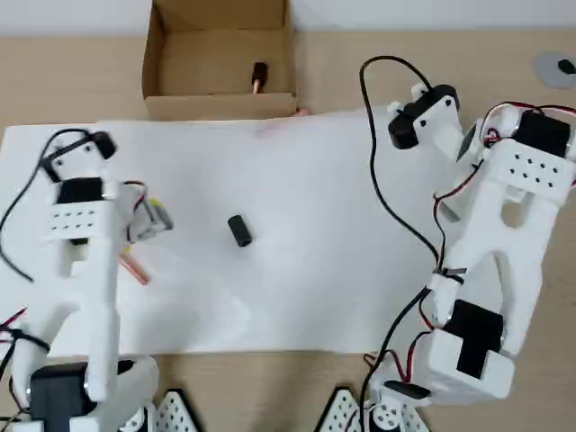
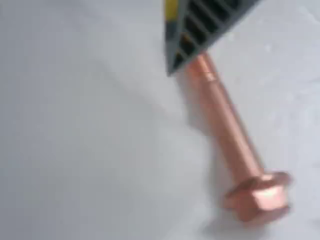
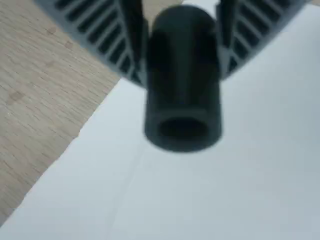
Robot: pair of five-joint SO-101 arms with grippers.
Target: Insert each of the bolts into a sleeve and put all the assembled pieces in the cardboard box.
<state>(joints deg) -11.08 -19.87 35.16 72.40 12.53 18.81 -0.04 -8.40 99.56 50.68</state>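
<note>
A copper bolt (image 1: 135,267) lies on the white sheet (image 1: 315,288) at the near left. The left fingers (image 2: 200,25) have one tip over its headless end; how far they are parted I cannot tell. A black sleeve (image 1: 238,229) lies mid-sheet. The right fingers (image 3: 100,35) are clamped on a second sleeve (image 3: 182,85), above where the sheet meets the bare counter (image 3: 45,100). One assembled piece (image 1: 258,76) lies in the cardboard box (image 1: 220,106) at the far side.

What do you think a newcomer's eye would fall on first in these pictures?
Most striking is the black sleeve clamped in the right gripper near the edge of the white sheet. Next comes the copper bolt lying on that sheet beside the left arm, and a second sleeve lying mid-sheet.
</note>
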